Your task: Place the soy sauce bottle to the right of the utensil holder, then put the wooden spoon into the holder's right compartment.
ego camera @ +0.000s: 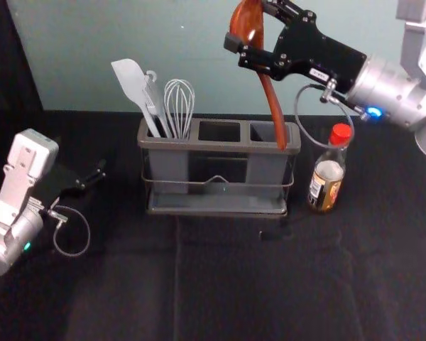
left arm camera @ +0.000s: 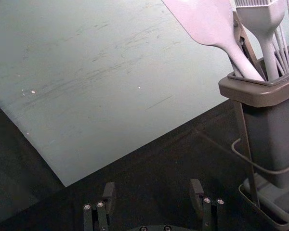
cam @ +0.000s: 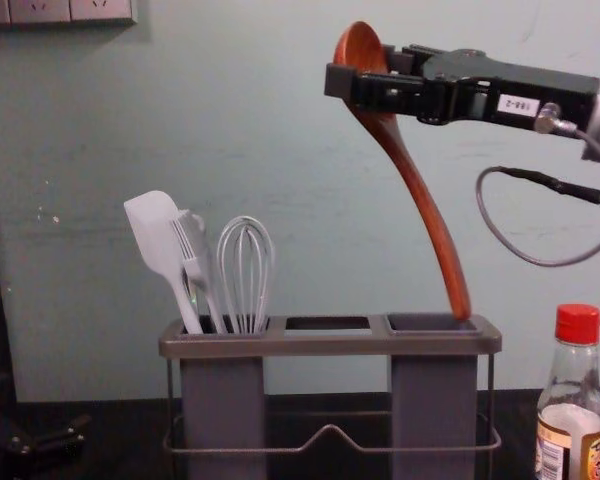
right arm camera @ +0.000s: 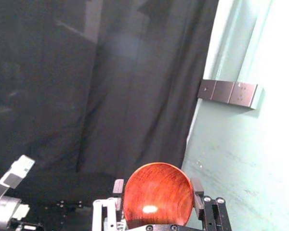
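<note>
Clasping spoon (cam: 417, 190), right end effector (cam: 364, 70) hovers above holder (cam: 330, 346) containing whisk (cam: 245, 275).

In the head view, the wall (ego camera: 199, 42) is softly lit, while detail is swallowed by the dark bench (ego camera: 234, 277). A highlight is cast on the wooden spoon (ego camera: 248, 21) between twelve and one o'clock; a blue lamp (ego camera: 374, 112) is seen glowing at two, a green lamp (ego camera: 27, 246) at eight. In the right wrist view, the wall is partly bleached white by brightness, and the spoon's bowl is marked by glare.
</note>
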Controlling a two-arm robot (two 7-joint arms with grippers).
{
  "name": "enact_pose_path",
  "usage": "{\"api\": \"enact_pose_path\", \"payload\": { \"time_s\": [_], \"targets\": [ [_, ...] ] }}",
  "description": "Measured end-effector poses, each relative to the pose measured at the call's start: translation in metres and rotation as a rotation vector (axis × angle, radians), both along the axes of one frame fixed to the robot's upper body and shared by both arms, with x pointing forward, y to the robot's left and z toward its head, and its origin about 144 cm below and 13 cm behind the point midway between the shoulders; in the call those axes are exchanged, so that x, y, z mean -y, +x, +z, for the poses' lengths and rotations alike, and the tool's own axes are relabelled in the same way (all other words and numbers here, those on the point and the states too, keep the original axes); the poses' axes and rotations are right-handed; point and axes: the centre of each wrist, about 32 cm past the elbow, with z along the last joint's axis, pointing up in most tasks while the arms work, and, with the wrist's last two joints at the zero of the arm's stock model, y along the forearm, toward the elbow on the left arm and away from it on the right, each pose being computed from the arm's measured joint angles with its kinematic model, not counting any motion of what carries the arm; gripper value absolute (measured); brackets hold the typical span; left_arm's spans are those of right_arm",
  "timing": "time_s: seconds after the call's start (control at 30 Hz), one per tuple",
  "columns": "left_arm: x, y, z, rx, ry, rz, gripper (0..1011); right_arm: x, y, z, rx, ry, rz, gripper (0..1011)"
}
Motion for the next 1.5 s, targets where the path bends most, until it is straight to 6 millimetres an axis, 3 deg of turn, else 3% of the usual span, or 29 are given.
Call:
{"api": "enact_pose_path", "payload": {
  "time_s": [0.33,0.8,1.5],
  "targets": [
    [0.0,0.0,0.0,0.0,0.0,0.0,1005,-0.011,0.025,0.0,-0.004,-0.011,-0.01,842],
    [0.0,0.0,0.0,0.0,0.0,0.0,1005,-0.016,0.038,-0.011,-0.027,-0.036,-0.025,842],
    [0.0,0.0,0.0,0.0,0.0,0.0,1005,-0.003,0.031,-0.042,-0.084,-0.06,-0.011,842]
  ]
}}
